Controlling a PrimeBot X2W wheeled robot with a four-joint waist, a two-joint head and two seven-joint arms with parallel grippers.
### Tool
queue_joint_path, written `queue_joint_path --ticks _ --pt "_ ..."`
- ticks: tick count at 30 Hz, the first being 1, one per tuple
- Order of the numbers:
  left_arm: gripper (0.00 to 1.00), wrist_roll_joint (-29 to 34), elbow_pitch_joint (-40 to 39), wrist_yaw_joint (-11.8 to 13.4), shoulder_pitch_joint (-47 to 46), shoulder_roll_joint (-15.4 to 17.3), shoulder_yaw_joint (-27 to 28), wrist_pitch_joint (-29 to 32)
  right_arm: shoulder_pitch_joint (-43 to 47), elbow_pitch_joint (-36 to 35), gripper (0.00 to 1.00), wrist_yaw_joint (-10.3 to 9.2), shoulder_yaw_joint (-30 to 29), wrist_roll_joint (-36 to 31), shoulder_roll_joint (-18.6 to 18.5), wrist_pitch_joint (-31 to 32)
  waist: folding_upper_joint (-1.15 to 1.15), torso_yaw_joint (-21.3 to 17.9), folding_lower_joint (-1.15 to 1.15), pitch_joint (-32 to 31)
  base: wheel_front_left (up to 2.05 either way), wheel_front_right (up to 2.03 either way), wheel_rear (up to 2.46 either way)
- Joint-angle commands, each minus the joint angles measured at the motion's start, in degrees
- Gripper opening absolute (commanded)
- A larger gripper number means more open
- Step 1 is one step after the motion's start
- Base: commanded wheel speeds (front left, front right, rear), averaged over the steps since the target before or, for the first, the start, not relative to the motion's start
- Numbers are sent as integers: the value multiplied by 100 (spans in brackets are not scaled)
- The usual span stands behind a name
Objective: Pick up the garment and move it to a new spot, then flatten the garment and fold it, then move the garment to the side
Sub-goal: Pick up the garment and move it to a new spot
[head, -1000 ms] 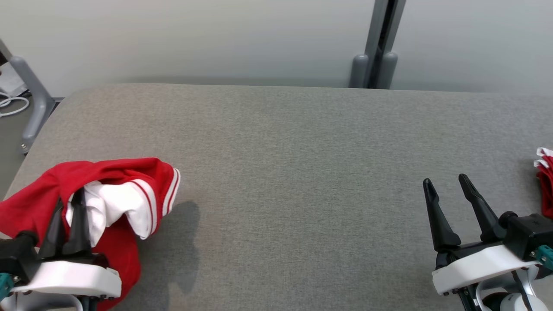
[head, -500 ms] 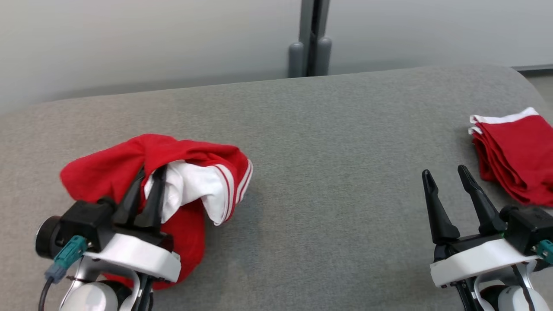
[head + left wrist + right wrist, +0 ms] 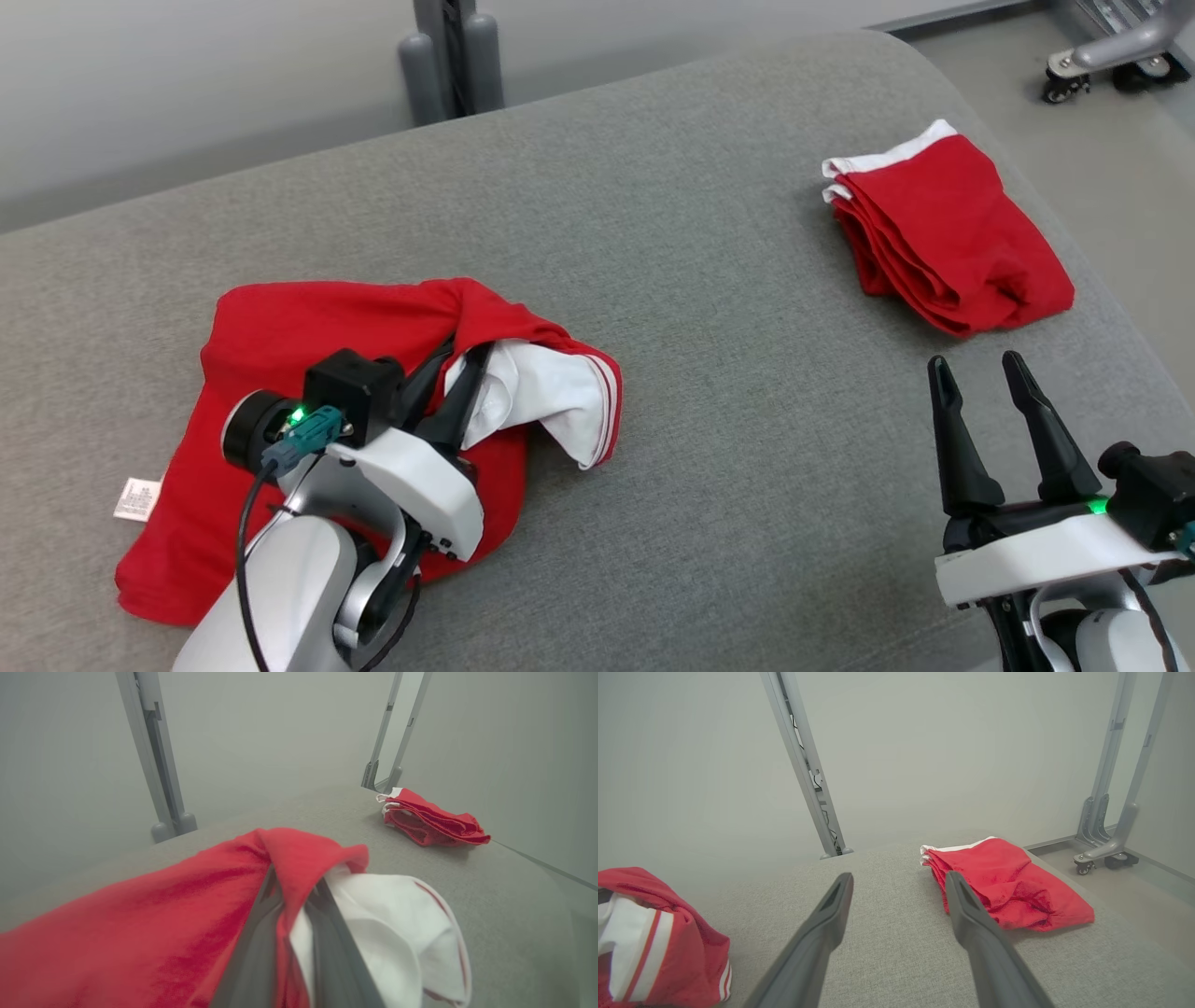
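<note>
The left gripper (image 3: 464, 362) is clenched on a bunched fold of the red-and-white garment (image 3: 299, 327), which sprawls crumpled on the left of the grey table (image 3: 728, 401). The right gripper (image 3: 978, 371) hangs spread and empty. Part of the cloth seems raised off the table, though that is hard to tell. Judging by this, step 1, the move, is under way. Flattening, folding and setting aside remain.
</note>
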Motion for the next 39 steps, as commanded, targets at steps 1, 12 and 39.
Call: queue_joint_path --ticks 1,12,39 --pt "0 -23 234 -96 -221 -46 -45 -6 -120 50 100 1 19 57 -12 -100 0 -332 0 309 0 0 0" --pt "100 -79 1442 -507 -712 -331 -375 -89 -205 321 100 1 21 168 -13 -333 0 -459 0 445 0 0 0" --pt "100 -441 -134 444 1001 488 1631 -1678 -25 27 100 1 -301 -374 -19 56 0 1275 0 -291 0 0 0"
